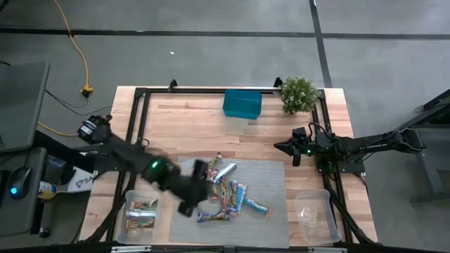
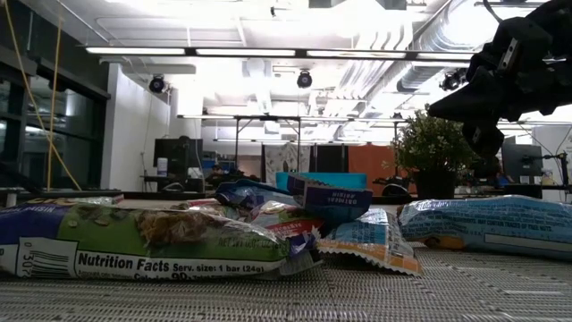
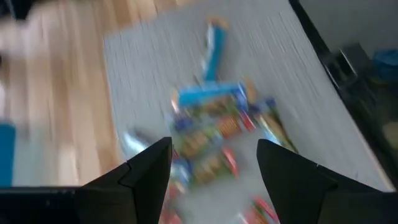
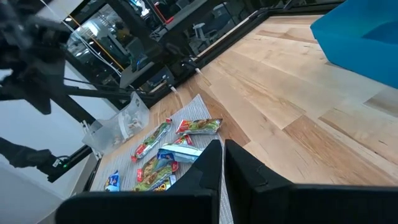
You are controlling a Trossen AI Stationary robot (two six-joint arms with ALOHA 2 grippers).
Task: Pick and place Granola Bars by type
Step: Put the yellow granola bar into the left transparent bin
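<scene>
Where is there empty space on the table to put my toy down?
Bare wood lies between the teal box and the grey mat. The mat's right side, beside the empty tub, is free too. The bar pile under the left gripper is crowded.

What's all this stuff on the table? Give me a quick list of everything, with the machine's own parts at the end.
Wrapped granola bars: about a dozen, shiny light blue or red/green/yellow wrappers, heaped on the mat.
Grey woven mat: one, at the table's front middle.
Clear plastic tub with bars: one, front left corner.
Clear plastic tub, nothing seen inside: one, front right corner.
Teal box: one, back middle.
Small green potted plant: one, back right.
Wooden table: one, light wood, black frame.
Left gripper: dark, open, over the heap's left side.
Right gripper: dark, shut, above bare wood on the right.
</scene>
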